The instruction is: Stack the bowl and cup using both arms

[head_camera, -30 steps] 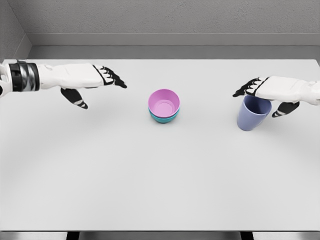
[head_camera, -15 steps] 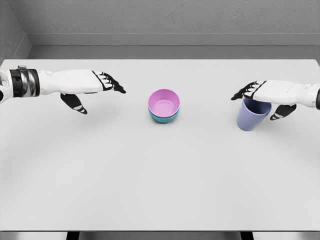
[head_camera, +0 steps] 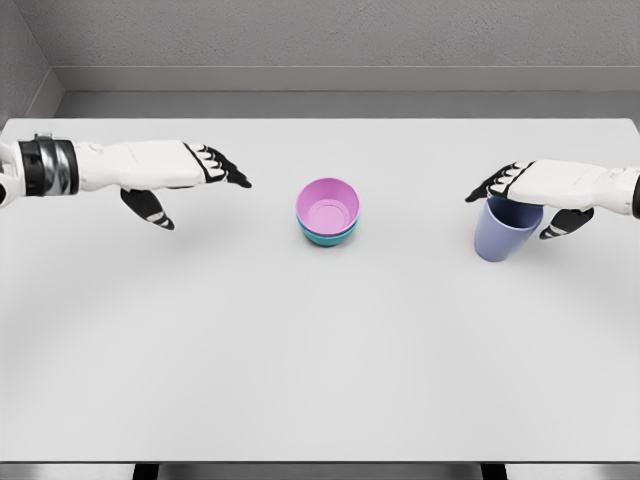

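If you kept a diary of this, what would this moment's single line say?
pink bowl nested in teal bowl | right hand over blue cup, grip unclear | left hand open, empty

The table (head_camera: 320,350) is plain white. A pink bowl (head_camera: 328,208) sits in a teal bowl (head_camera: 326,238). The cup (head_camera: 502,231) is periwinkle blue. Both hands, left (head_camera: 170,172) and right (head_camera: 535,187), are white with black fingertips; the left wrist (head_camera: 48,166) has black and silver bands.

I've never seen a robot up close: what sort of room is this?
Probably a simulated test bench, not a real room: a bare white table, plain grey walls, and only stacked bowls and a cup.
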`<state>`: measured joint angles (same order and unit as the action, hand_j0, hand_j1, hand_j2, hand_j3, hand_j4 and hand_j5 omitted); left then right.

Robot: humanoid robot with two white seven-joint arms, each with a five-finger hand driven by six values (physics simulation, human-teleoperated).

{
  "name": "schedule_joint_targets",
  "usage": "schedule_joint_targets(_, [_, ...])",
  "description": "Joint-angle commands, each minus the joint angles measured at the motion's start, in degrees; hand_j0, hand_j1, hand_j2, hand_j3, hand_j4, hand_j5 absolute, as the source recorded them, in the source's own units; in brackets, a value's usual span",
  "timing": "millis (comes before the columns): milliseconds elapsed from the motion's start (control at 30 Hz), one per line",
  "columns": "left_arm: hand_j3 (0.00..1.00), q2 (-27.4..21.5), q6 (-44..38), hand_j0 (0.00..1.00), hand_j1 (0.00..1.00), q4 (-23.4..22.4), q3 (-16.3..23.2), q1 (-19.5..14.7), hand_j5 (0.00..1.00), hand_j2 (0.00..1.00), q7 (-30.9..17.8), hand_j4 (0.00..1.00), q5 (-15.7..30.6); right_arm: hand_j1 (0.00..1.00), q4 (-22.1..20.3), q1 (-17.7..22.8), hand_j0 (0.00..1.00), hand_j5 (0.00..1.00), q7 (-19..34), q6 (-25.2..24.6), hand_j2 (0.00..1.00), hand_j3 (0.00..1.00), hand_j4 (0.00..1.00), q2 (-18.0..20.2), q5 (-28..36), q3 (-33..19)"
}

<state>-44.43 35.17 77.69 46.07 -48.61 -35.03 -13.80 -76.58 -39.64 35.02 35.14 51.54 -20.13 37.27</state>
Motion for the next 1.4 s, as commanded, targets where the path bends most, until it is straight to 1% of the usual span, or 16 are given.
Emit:
schedule_joint_targets(0, [1.0,-0.1,-0.2,1.0,1.0,0.0,-1.2,0.2,1.0,1.0,0.0,1.0,0.4,0.92,0.6,0.0,0.92,0.92,0.0,-0.1,0.92,0.92,0.92,-0.6,0.2,0.3])
schedule_joint_targets(33, [1.0,-0.1,-0.2,1.0,1.0,0.0,-2.1,0.9,1.0,1.0,0.0,1.0,0.4,0.92,0.9,-0.1,0.92,0.92,0.0,-0.1,0.92,0.92,0.92,-0.7,0.2,0.4])
schedule_joint_targets(67, [1.0,-0.1,-0.2,1.0,1.0,0.0,-2.3,0.9,1.0,1.0,0.0,1.0,0.4,0.91,1.0,-0.1,0.91,0.91,0.0,-0.1,0.91,0.91,0.91,-0.8,0.1,0.4])
schedule_joint_targets(167, [1.0,-0.1,-0.2,1.0,1.0,0.0,-2.4,0.9,1.0,1.0,0.0,1.0,0.4,0.88,1.3,-0.2,0.88,0.88,0.0,-0.1,0.88,0.88,0.88,-1.0,0.1,0.5])
schedule_joint_targets(400, [1.0,-0.2,-0.2,1.0,1.0,0.0,-2.5,0.9,1.0,1.0,0.0,1.0,0.4,0.88,1.4,-0.3,0.88,0.88,0.0,-0.1,0.88,0.88,0.88,-0.9,0.2,0.5])
schedule_joint_targets(500, [1.0,-0.8,-0.2,1.0,1.0,0.1,-2.4,0.9,1.0,1.0,0.0,1.0,0.4,0.85,1.4,-0.3,0.85,0.85,0.0,-0.1,0.85,0.85,0.85,-0.7,0.3,0.3])
schedule_joint_targets(667, [1.0,-0.8,-0.2,1.0,1.0,1.2,-2.4,1.3,1.0,1.0,0.0,1.0,0.4,0.85,1.4,-0.3,0.85,0.85,0.0,-0.1,0.85,0.85,0.85,-0.7,0.4,0.0])
schedule_joint_targets(1200, [1.0,-0.9,-0.2,1.0,1.0,1.3,-2.5,1.6,1.0,1.0,0.0,1.0,0.4,0.84,1.4,-0.7,0.84,0.84,0.0,-0.1,0.84,0.84,0.84,-0.6,1.0,-1.8])
schedule_joint_targets(1300, [1.0,-0.9,-0.2,1.0,1.0,1.3,-2.5,1.6,1.0,1.0,0.0,1.0,0.4,0.78,1.4,-0.7,0.78,0.78,0.0,-0.1,0.78,0.78,0.78,-0.6,1.1,-1.9])
schedule_joint_targets(1367, [1.0,-0.9,-0.2,1.0,1.0,1.3,-2.5,1.6,1.0,1.0,0.0,1.0,0.4,0.77,1.4,-0.7,0.77,0.77,0.0,-0.1,0.77,0.77,0.77,-0.5,1.1,-1.9])
